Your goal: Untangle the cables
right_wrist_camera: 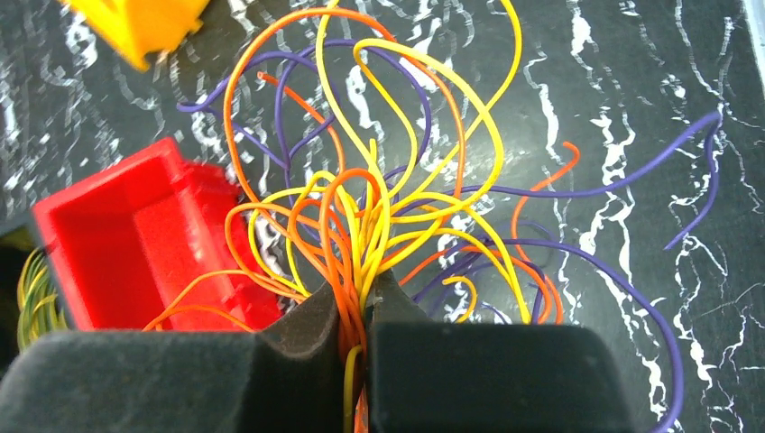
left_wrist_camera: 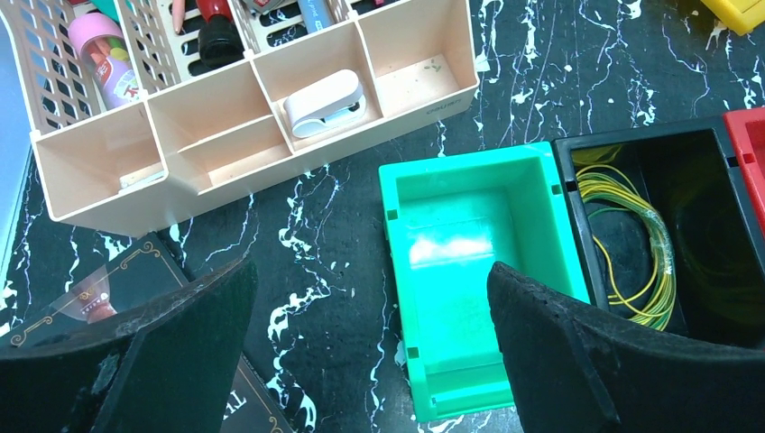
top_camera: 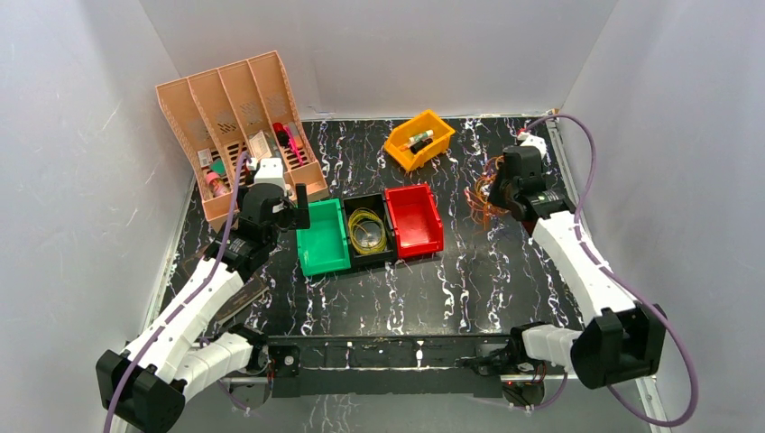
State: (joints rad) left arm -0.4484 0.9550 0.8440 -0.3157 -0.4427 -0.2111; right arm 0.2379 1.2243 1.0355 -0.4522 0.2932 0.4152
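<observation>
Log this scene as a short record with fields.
left gripper: open, empty, beside green bin
right gripper: shut on tangled cables
cables: orange, yellow, purple strands, sprawling over table
green bin: empty
black bin: holds yellow-green coil
red bin: empty, next to tangle

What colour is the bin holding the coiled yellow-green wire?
The bin is black; the left wrist view shows it best.

No legible text; organizer (left_wrist_camera: 271,167) stamp unreadable
</observation>
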